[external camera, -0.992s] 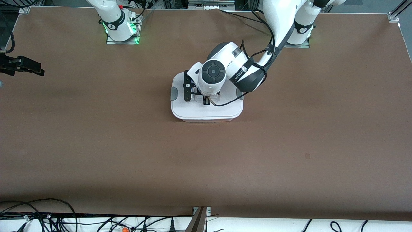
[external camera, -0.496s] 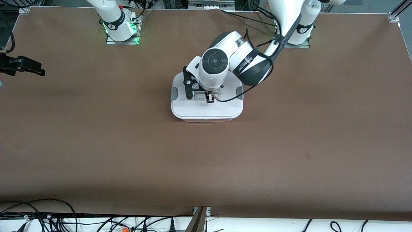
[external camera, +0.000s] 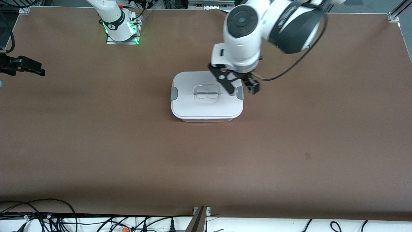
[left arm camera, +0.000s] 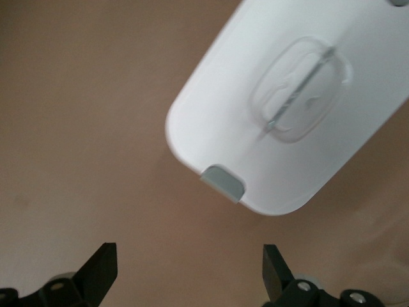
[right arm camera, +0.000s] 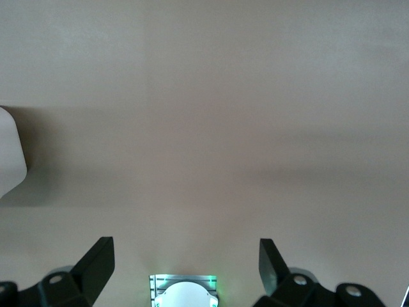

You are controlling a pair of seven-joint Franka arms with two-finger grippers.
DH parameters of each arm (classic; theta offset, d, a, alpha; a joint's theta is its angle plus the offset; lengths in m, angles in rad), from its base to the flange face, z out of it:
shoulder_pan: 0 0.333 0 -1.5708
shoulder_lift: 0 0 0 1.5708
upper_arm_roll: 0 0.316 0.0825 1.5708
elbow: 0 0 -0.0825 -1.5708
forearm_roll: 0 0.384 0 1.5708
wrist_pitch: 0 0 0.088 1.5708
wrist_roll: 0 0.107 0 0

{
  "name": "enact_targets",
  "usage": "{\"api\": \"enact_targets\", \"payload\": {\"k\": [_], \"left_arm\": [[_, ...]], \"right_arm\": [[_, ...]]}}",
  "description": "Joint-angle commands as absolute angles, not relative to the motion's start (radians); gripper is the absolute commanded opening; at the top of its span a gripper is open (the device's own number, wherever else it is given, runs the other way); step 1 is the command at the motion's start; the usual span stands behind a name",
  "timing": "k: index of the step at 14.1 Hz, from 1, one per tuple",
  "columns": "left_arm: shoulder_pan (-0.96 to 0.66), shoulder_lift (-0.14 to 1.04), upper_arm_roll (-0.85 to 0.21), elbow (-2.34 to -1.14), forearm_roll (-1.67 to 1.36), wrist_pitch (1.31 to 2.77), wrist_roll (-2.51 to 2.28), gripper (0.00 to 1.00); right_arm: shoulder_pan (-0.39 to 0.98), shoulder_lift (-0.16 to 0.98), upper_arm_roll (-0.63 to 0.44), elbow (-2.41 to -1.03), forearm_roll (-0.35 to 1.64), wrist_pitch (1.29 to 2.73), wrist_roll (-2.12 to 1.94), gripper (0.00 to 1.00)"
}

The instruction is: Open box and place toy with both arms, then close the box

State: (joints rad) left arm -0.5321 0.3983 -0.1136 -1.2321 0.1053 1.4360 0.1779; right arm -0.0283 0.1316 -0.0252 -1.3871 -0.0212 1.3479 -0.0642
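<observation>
Left end effector (external camera: 242, 88) hangs in the air over the box's (external camera: 206, 96) grey clip (external camera: 239, 92) at the left arm's end, fingers spread wide and holding nothing; the box sits mid-table (external camera: 128, 145) with its white lid on. From the left wrist, the lid's recessed handle (left arm camera: 300, 89) looks slightly blurred, one clip (left arm camera: 223, 182) facing the open fingers. From the right wrist, the right end effector (right arm camera: 185, 268) waits wide open above its arm's base.

Left arm (external camera: 244, 35): glossy white rounded shells, wide black band at one joint, dark grey round cap with concentric rings. Thin black cable loops alongside the wrist. Left gripper (external camera: 243, 88): black, angular fingers; screws visible at finger bases. Right arm (external camera: 111, 16): white shell, black ring, red spot, green light at its base plate
</observation>
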Motion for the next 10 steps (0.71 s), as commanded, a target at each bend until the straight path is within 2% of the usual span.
{"api": "enact_targets", "payload": {"k": [1,2,4,6,7,9,10], "left_arm": [[-0.419,0.284,-0.066,-1.239,0.104,1.350,0.082,1.00],[-0.350,0.263,-0.077,-1.239,0.091,1.329,0.081,1.00],[-0.313,0.224,-0.065,-1.246,0.094,1.267,0.072,1.00],[-0.231,0.172,-0.060,-1.288,0.087,1.279,0.075,1.00],[-0.185,0.126,-0.055,-1.352,0.089,1.337,0.077,1.00],[-0.117,0.005,-0.046,-1.568,0.103,1.498,0.084,1.00],[-0.112,-0.029,-0.013,-1.641,0.104,1.538,0.084,1.00]], "right_arm": [[-0.028,0.114,-0.026,-1.402,-0.002,1.342,-0.054,1.00],[-0.028,0.114,-0.025,-1.402,-0.002,1.342,-0.054,1.00],[-0.028,0.114,-0.026,-1.402,-0.002,1.342,-0.054,1.00],[-0.028,0.114,-0.026,-1.402,-0.002,1.342,-0.054,1.00],[-0.028,0.114,-0.025,-1.402,-0.002,1.342,-0.054,1.00],[-0.028,0.114,-0.026,-1.402,-0.002,1.342,-0.052,1.00],[-0.028,0.114,-0.026,-1.402,-0.002,1.342,-0.054,1.00]]}}
